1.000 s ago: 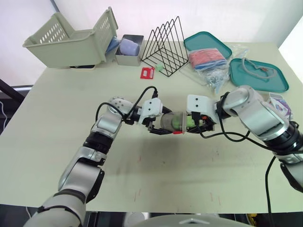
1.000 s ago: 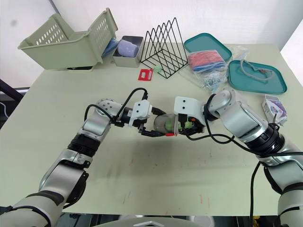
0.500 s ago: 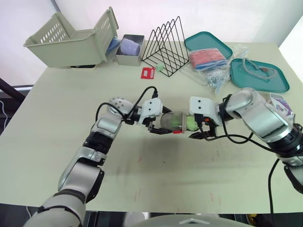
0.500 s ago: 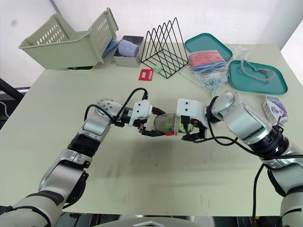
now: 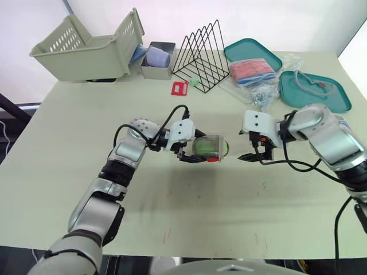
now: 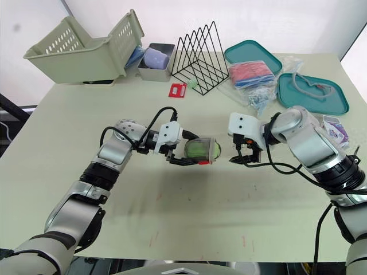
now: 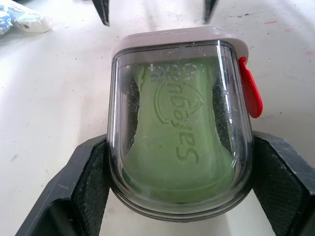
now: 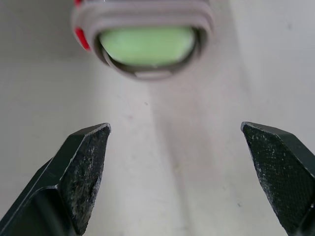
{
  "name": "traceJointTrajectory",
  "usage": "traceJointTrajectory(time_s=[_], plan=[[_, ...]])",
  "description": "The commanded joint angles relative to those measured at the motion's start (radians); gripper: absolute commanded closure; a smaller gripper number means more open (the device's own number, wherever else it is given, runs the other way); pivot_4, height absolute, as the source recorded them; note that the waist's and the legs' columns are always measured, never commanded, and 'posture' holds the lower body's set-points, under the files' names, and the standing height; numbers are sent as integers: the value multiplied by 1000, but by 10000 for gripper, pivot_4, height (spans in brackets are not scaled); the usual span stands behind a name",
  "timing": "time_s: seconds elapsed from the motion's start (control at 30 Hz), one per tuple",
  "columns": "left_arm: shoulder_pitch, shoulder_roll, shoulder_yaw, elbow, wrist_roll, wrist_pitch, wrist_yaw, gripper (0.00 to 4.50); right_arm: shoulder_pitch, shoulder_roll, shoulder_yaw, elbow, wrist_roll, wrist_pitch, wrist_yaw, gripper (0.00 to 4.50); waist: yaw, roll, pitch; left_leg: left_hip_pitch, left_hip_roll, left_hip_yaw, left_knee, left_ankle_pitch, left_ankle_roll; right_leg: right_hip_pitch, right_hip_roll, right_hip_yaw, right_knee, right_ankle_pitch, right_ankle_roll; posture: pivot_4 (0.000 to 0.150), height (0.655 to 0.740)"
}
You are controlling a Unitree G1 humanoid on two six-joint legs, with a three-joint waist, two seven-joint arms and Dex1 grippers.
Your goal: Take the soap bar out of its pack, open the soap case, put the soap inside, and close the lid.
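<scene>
Pale and broad, the table carries clutter along its far edge. A slatted beige basket lies tipped at the far left. Next to it stands a black wire rack. Two teal trays lie at the far right, with bagged odds and ends between them. A small metal tin sits between basket and rack, and a red card lies flat in front of the rack. A small purple and white box rests near the right edge, beside the right forearm.

At mid-table the left gripper is clamped on the soap case, its black fingers pressing the case's two sides. The case lies on its side, just above or on the tabletop; which one I cannot tell. It is open at its free end. The right gripper faces the case's free end, near it but not touching, its jaws spread wide and empty. The green soap sits inside the case, embossed lettering showing through the clear plastic. A red latch juts from one side of the case's rim.
</scene>
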Motion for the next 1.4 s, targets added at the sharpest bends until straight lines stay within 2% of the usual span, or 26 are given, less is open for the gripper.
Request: traceJointTrajectory(time_s=[0.03, 0.13, 0.17, 0.2, 0.27, 0.3, 0.33, 0.77, 1.1, 1.23, 1.27, 1.3, 1.4], plan=[[-3, 5, 8, -43, -14, -5, 0, 10178, 15, -5, -54, 4, 6, -75, 5, 7449, -2, 0, 0, 0, 0, 0, 0, 0, 0, 0, 0, 0, 0, 0, 0, 1500, 7400], [-1, 6, 10, -47, -16, -7, -1, 10178, 47, 18, -62, -14, 18, -104, 4, 20260, -5, 0, 0, 0, 0, 0, 0, 0, 0, 0, 0, 0, 0, 0, 0, 1500, 7400], [-1, 6, 10, -48, -17, -7, -1, 10178, 56, 27, -63, -22, 21, -109, 0, 21769, -6, 0, 0, 0, 0, 0, 0, 0, 0, 0, 0, 0, 0, 0, 0, 1500, 7400], [-1, 7, 11, -51, -18, -5, -1, 10178, 63, 35, -63, -29, 22, -114, -3, 28180, -6, 0, 0, 0, 0, 0, 0, 0, 0, 0, 0, 0, 1, 0, 0, 1500, 7400], [-1, 7, 11, -58, -20, 2, -1, 10178, 73, 50, -65, -40, 24, -114, -8, 35546, -5, 0, 0, 0, 0, 0, 0, 0, 0, 0, 0, 0, 1, 0, 0, 1500, 7400], [-2, 6, 12, -61, -21, 5, -1, 10178, 77, 57, -65, -43, 23, -115, -9, 41265, -4, 0, 0, 0, 0, 0, 0, 0, 0, 0, 0, 0, 1, 0, 0, 1500, 7400], [-2, 6, 12, -62, -22, 8, -1, 10178, 81, 64, -62, -45, 19, -120, -12, 43821, -4, 0, 0, 0, 0, 0, 0, 0, 0, 0, 0, 0, 0, 0, 0, 1500, 7400], [-5, 3, 8, -60, -19, 17, 4, 10178, 53, 151, -23, -53, -20, -134, -21, 43821, -3, 0, 0, 0, 0, 0, 0, 0, 0, 0, 0, 0, 0, 0, 0, 1500, 7400], [7, 19, 24, -61, -25, 14, 12, 10178, 95, 82, -67, -17, -33, -175, 0, 43821, -2, 0, 0, 0, 0, 0, 0, 0, 0, 0, 0, 0, 0, 0, 0, 1500, 7400], [32, 29, 29, -86, -32, 14, 16, 10178, 115, 59, -146, 34, 29, -133, 7, 43821, -2, 0, 0, 0, 0, 0, 0, 0, 0, 0, 0, 0, 0, 0, 0, 1500, 7400], [36, 31, 29, -92, -33, 16, 17, 10178, 119, 57, -158, 39, 40, -123, 9, 38444, -2, 0, 0, 0, 0, 0, 0, 0, 0, 0, 0, 0, 0, 0, 0, 1500, 7400], [43, 33, 31, -105, -37, 20, 18, 10178, 128, 53, -186, 49, 78, -75, 21, 35992, -2, 0, 0, 0, 0, 0, 0, 0, 0, 0, 0, 0, 1, 0, 0, 1500, 7400], [56, 39, 37, -132, -44, 30, 27, 10178, 161, 44, -269, 56, 203, 111, 44, 20582, -1, 0, 0, 0, 0, 0, 0, 0, 0, 0, 0, 0, 0, 0, 0, 1500, 7400]])
